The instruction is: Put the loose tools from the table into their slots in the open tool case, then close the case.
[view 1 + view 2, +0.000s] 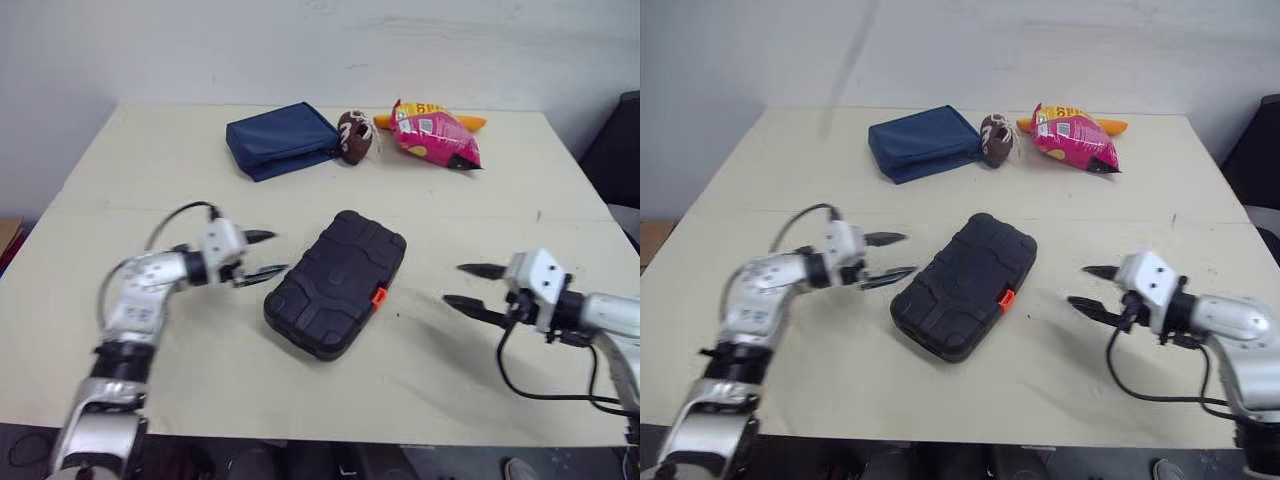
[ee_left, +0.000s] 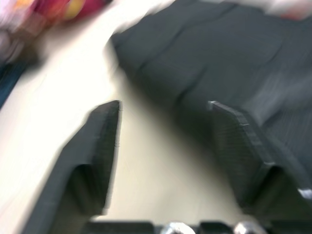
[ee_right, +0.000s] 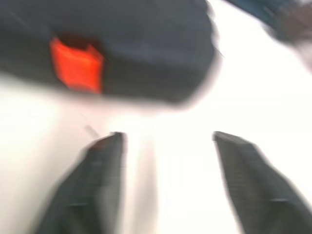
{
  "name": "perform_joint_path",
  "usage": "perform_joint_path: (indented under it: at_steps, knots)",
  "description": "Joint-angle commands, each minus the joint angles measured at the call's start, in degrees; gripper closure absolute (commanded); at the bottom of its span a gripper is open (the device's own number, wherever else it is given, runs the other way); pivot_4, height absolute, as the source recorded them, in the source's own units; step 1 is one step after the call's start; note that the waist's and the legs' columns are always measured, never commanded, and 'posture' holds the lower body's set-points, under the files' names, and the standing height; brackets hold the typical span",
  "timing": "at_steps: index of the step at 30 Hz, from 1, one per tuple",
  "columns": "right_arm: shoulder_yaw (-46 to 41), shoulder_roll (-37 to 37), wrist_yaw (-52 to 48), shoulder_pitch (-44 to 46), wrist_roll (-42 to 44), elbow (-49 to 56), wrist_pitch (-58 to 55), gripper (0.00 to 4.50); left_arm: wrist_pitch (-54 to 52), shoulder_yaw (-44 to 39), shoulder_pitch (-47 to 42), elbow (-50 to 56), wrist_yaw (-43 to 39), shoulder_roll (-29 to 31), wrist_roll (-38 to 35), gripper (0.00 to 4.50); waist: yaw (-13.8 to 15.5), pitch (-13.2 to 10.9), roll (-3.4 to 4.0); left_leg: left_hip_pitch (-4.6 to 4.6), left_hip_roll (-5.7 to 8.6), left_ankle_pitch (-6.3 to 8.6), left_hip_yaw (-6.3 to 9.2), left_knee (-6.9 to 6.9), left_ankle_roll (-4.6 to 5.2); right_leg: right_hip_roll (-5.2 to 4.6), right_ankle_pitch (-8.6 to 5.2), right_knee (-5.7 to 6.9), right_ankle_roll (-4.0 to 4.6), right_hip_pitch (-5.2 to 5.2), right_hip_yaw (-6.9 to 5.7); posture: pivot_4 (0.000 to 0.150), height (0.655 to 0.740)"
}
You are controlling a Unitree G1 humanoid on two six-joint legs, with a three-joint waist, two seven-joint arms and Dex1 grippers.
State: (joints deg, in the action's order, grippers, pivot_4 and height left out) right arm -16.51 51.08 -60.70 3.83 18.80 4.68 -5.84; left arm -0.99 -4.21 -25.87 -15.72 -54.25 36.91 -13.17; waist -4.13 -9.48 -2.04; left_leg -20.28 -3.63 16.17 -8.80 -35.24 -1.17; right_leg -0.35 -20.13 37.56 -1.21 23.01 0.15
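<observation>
Black jaws spread and empty, the left gripper [image 1: 278, 253] reaches level toward one closed tool case [image 1: 336, 283] at the middle of the tabletop [image 1: 150, 170], tips just beside its left edge. The right gripper [image 1: 453, 283], equally wide and empty, points at its one orange latch [image 1: 378, 296] from apart. Behind: one blue pouch [image 1: 282, 138], one brown shoe [image 1: 355, 136], one pink snack bag [image 1: 433, 134].

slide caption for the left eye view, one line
Open left claw and open right claw flank the closed tool case on the table; blue pouch and pink snack bag behind.

Closed black tool case [image 1: 337, 283], mid-table
</observation>
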Motion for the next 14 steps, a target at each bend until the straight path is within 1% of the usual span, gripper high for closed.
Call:
perform_joint_path:
  at_steps: [1,4,6,9,14]
  knots:
    - [-6.1,1.9,0.4,-0.4,-0.7,-3.6,5.3,0.01,-3.2,-5.5,3.0,1.4,2.6,4.3,-0.6,0.0,0.3,-0.1,-0.03,-0.1,0.0,0.03,0.0,0.0,-0.02,0.0,-0.03,-0.03,-0.02,0.1,0.0,0.15,0.74]
    - [-9.0,2.4,0.9,-1.8,-1.6,-7.5,9.4,0.01,-1.0,-9.6,8.0,-0.4,4.3,8.7,0.9,0.0,0.8,-0.1,-0.03,-0.26,0.0,0.18,-0.07,0.0,0.03,-0.04,-0.04,-0.16,-0.02,0.27,0.01,0.15,0.74]
    - [-9.7,2.3,1.4,-2.4,-2.0,-8.5,10.9,0.01,-0.1,-10.9,9.7,-0.8,5.3,9.7,0.9,0.0,0.9,-0.2,-0.08,-0.27,0.0,0.29,-0.17,0.0,0.09,-0.08,-0.06,-0.2,0.0,0.3,0.04,0.15,0.74]
    - [-9.6,1.4,2.9,-2.1,-1.8,-8.7,11.6,0.01,1.3,-11.4,9.8,-0.4,6.7,9.4,0.8,0.0,1.3,-0.4,-0.08,-0.29,0.07,0.38,-0.22,-0.02,0.18,-0.2,-0.06,-0.21,0.0,0.3,0.04,0.15,0.74]
    - [-7.0,-0.6,5.2,0.1,-1.6,-8.0,11.0,0.01,0.5,-10.4,8.5,1.0,8.5,7.9,0.7,0.0,1.2,-0.5,-0.11,-0.29,0.1,0.38,-0.22,-0.14,0.18,-0.22,-0.03,-0.08,-0.01,0.3,0.05,0.15,0.74]
